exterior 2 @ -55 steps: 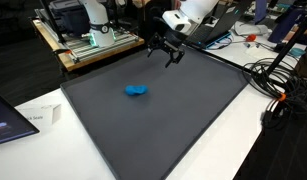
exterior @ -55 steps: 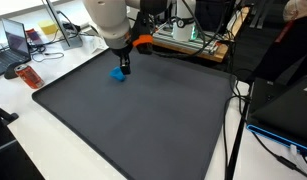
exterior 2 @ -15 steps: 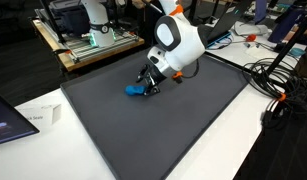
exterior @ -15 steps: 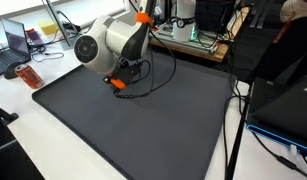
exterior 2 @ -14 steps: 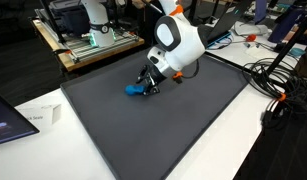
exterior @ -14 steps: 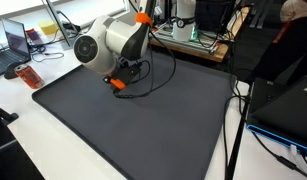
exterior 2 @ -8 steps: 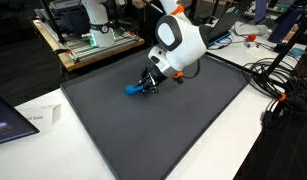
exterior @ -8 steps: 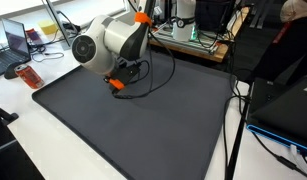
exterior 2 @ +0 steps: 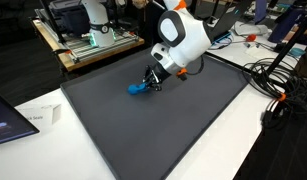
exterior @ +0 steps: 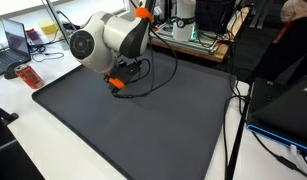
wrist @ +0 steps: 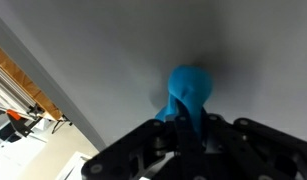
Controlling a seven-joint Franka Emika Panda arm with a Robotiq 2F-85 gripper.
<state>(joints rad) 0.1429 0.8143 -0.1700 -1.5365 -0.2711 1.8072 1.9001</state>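
The arm (exterior: 113,38) is built of fat, rounded white shells, with a round grey cap (exterior: 83,45) on the joint above the gripper (exterior 2: 153,82). The gripper is black, with an orange piece (exterior: 115,84) just beside it. A thin black cable (exterior: 171,68) loops from the arm's upper links down to the gripper.

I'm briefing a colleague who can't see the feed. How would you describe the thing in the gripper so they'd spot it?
Find the big dark grey mat. Toward its far side, beneath the white arm, the gripper is shut on a small blue object. It is the only blue thing lying on the mat.
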